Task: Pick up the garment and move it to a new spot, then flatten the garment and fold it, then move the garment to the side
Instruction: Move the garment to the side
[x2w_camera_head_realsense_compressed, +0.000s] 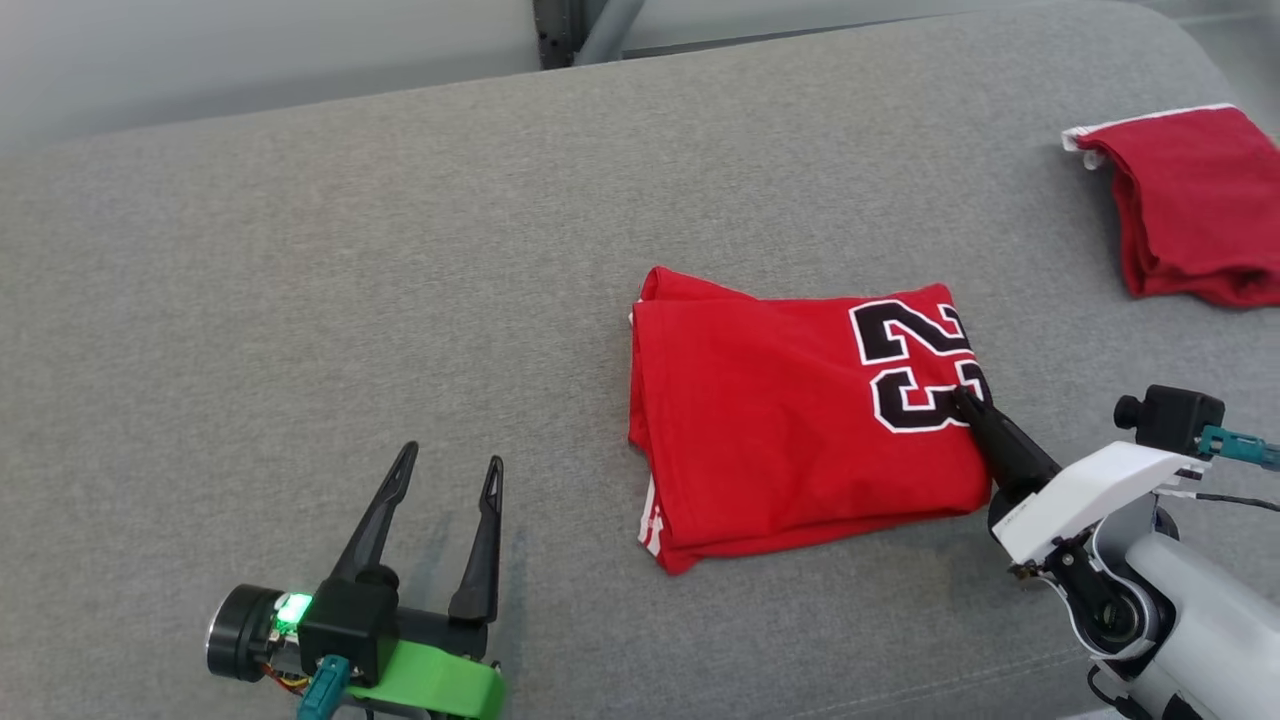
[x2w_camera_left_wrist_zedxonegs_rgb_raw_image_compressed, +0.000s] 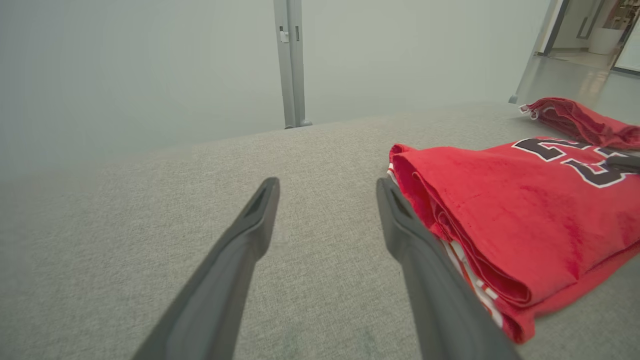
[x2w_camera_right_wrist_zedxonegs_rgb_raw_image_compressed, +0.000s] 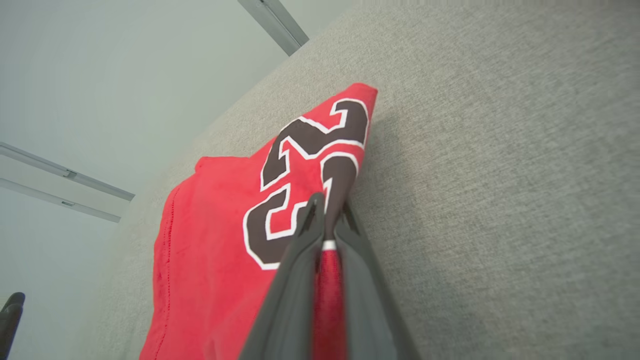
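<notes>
The garment (x2w_camera_head_realsense_compressed: 790, 420) is a red jersey with a black "23", folded into a rectangle on the grey cushioned surface (x2w_camera_head_realsense_compressed: 300, 300). My right gripper (x2w_camera_head_realsense_compressed: 965, 402) is shut on its right edge, at the number; in the right wrist view the red cloth (x2w_camera_right_wrist_zedxonegs_rgb_raw_image_compressed: 220, 240) is pinched between the two fingers (x2w_camera_right_wrist_zedxonegs_rgb_raw_image_compressed: 300, 280) of that gripper (x2w_camera_right_wrist_zedxonegs_rgb_raw_image_compressed: 327, 210). My left gripper (x2w_camera_head_realsense_compressed: 448, 468) stands open at the lower left, well apart from the jersey. Seen from the left wrist, this gripper (x2w_camera_left_wrist_zedxonegs_rgb_raw_image_compressed: 327, 187) holds nothing, and the garment (x2w_camera_left_wrist_zedxonegs_rgb_raw_image_compressed: 505, 210) lies just right of its right finger.
A second red garment (x2w_camera_head_realsense_compressed: 1190, 205), darker with white trim, lies folded at the far right of the surface; it shows as a red heap (x2w_camera_left_wrist_zedxonegs_rgb_raw_image_compressed: 585, 120) behind the jersey in the left wrist view. A grey upright post (x2w_camera_left_wrist_zedxonegs_rgb_raw_image_compressed: 290, 65) stands beyond the far edge.
</notes>
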